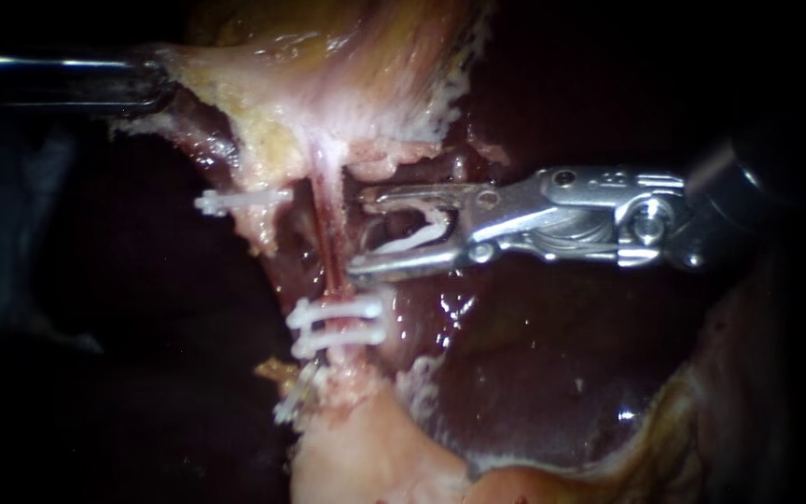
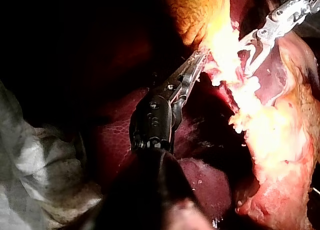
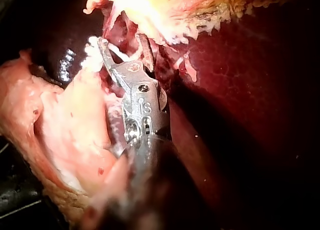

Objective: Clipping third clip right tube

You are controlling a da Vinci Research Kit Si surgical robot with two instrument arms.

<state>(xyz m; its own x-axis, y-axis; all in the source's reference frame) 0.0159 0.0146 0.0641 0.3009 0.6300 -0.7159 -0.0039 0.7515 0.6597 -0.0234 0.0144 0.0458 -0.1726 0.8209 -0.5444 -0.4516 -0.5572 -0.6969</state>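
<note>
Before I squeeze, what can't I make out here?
1. Left instrument: its end is behind tissue in the endoscope view and lost in glare in the left wrist view.
2. Right instrument: whether the tube sits inside its claw with the loaded clip. The endoscope view is side-on, and tissue crowds it in the right wrist view.

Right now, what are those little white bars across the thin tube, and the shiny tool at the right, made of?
White clips: probably plastic; opaque, matte, with moulded ends. Right instrument: metal, apparently steel; silvery, bright glints, visible pins at its hinge. A similar loaded clip is held between its jaws.
</note>
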